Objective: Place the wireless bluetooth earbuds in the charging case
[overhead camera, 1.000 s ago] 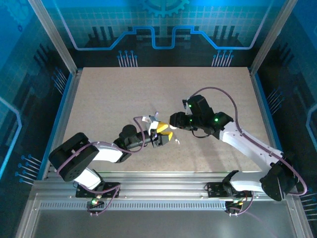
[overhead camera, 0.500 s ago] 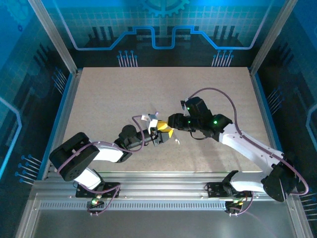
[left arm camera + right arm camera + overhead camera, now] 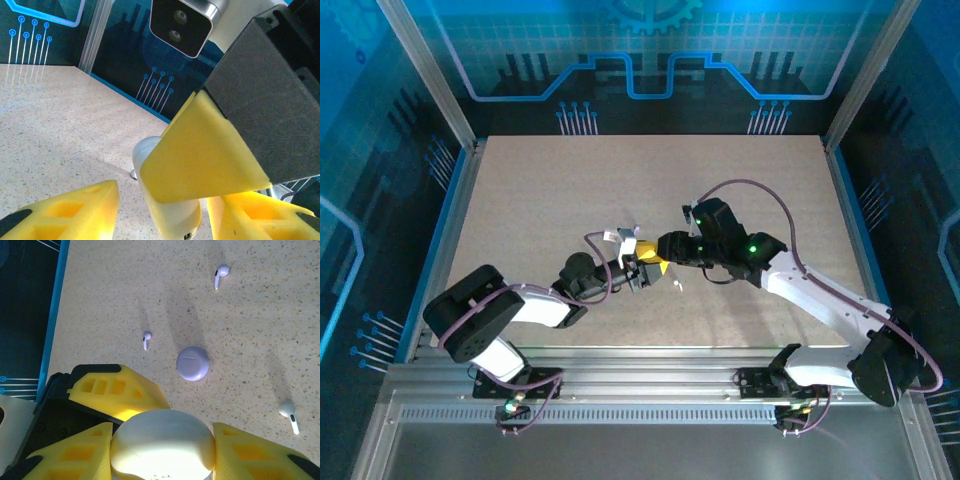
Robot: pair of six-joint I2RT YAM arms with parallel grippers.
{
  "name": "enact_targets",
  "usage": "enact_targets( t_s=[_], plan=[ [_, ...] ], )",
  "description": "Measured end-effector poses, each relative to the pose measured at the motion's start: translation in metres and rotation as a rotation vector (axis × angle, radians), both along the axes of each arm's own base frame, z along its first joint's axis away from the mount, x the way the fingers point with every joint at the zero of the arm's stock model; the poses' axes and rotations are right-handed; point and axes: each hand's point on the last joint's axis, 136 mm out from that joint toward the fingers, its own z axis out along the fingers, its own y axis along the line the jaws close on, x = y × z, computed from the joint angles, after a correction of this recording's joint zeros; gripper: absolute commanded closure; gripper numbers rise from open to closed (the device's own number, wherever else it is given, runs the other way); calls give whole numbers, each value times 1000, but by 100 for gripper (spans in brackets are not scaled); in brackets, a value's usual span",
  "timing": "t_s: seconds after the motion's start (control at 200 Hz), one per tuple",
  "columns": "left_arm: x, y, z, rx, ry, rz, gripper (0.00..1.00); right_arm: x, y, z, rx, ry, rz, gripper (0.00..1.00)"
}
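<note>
Setting: speckled beige table seen from above, with two arms meeting near its middle.
Left gripper: reaching in from 8 o'clock. Yellow fingers set moderately apart on either side of the pale case. A sliver of table visible beside one finger, so cannot tell whether pressing on the case or only flanking it.
Right gripper: reaching in from 4 o'clock. Jaws narrow, clamped on both flanks of the pale case and holding it.
Pale case: rounded, whitish under the light, raised off the table at the spot where both grippers meet. In the left wrist view, partly covered by one yellow finger of the right gripper.
Lilac case: small round puck lying flat on the table, alone, just past the held case at its 12 o'clock, touching nothing.
Earbuds, all loose on the table and placed from the lilac case in the right wrist view:
- first earbud: near, at 10 o'clock.
- second earbud: well apart, at 1 o'clock.
- third earbud: well apart, at 4 o'clock.
</note>
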Motion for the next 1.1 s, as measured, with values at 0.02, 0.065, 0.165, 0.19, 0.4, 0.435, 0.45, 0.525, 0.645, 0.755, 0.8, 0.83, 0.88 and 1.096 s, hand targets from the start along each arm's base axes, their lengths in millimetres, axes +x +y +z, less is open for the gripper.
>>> enact_targets(
  t_s=[0.02, 0.065, 0.165, 0.19, 0.4, 0.435, 0.45, 0.525, 0.645, 0.755, 0.8, 0.83, 0.88, 1.096],
  plan=[
    [0, 0, 0, 0, 0, 0, 49, 0, 1, 1, 2, -3, 2, 58],
    [0, 0, 0, 0, 1, 0, 50, 0, 2, 2, 8, -5, 4, 58],
    [0, 0, -1, 1, 2, 0, 54, 1, 3, 3, 20, -11, 0, 58],
    [0, 0, -1, 1, 2, 0, 56, 1, 3, 4, 22, -11, -1, 58],
    [0, 0, 0, 1, 1, 5, 64, 0, 3, 2, 29, -6, -7, 58],
    [0, 0, 0, 0, 0, 4, 65, 0, 3, 2, 29, -6, -7, 58],
    [0, 0, 0, 1, 1, 4, 65, 0, 3, 2, 29, -6, -7, 58],
    [0, 0, 0, 4, 4, 4, 70, 1, 3, 2, 30, -8, -8, 57],
    [1, 0, 2, 7, 5, 9, 77, 2, 2, 3, 30, -16, -14, 53],
    [0, 0, 7, 4, -5, 7, 79, 1, 2, 8, 34, -34, -4, 38],
    [0, 0, 10, 2, -7, 7, 80, -1, 2, 12, 39, -50, 9, 35],
    [0, 0, 11, 0, -9, 7, 80, -2, 1, 16, 40, -66, 20, 33],
    [0, 0, 15, -4, -12, 6, 80, -4, -1, 24, 48, -100, 32, 31],
    [-9, -2, 33, -21, -29, -36, 81, -11, -22, 69, 105, -325, 118, 30]
  ],
)
